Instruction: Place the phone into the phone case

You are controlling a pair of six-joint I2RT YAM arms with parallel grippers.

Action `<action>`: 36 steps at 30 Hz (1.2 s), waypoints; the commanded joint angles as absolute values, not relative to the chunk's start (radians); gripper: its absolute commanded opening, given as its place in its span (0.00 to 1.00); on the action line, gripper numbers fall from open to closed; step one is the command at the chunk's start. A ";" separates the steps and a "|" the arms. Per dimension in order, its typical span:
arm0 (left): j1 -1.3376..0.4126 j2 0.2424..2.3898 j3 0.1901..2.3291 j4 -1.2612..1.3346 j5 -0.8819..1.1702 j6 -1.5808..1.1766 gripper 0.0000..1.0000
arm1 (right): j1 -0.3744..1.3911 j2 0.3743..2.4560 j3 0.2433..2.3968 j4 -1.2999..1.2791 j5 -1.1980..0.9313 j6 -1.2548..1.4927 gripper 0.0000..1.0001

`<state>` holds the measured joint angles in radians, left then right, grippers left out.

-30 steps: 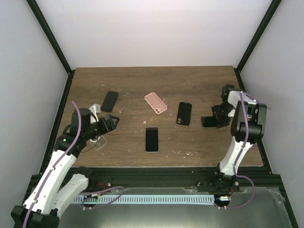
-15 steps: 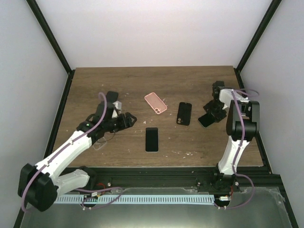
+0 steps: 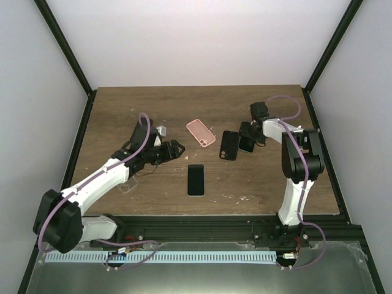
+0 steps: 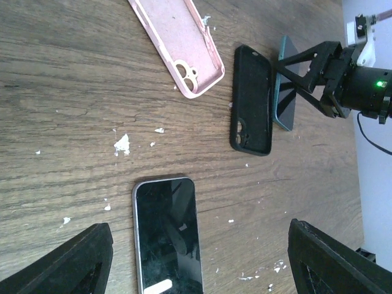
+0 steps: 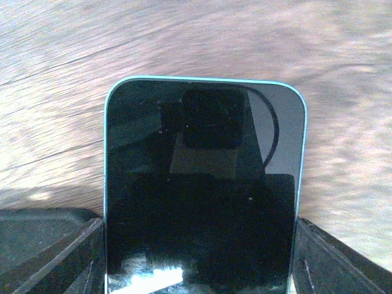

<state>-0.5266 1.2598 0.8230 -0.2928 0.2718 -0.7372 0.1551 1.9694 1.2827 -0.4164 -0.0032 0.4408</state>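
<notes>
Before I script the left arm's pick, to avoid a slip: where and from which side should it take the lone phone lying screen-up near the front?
Pinch the phone across its two long edges near mid-length, coming straight down from above. It lies flat, screen up, with bare table beside both long edges.

A lab test cell — plain white walls, black frame posts, scuffed wooden table.

Pink case top; black case just beside teal-edged phone; second phone below, screen up.
</notes>
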 commanded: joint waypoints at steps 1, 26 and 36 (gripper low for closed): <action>-0.531 1.293 0.814 -0.224 0.298 -0.750 0.79 | 0.237 2.017 1.223 -0.371 -0.129 0.324 0.67; -0.661 1.872 1.164 -0.121 0.153 -0.691 0.44 | 0.271 1.606 1.006 -0.522 0.086 0.477 0.65; -0.721 2.031 1.297 -0.140 0.105 -0.687 0.35 | 0.264 1.502 0.958 -0.522 0.107 0.471 0.65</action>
<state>-0.7216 1.9812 1.2583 -0.1280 0.1364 -0.6991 0.2649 1.5490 0.9558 -0.5323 0.0772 0.4652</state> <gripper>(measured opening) 0.353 0.766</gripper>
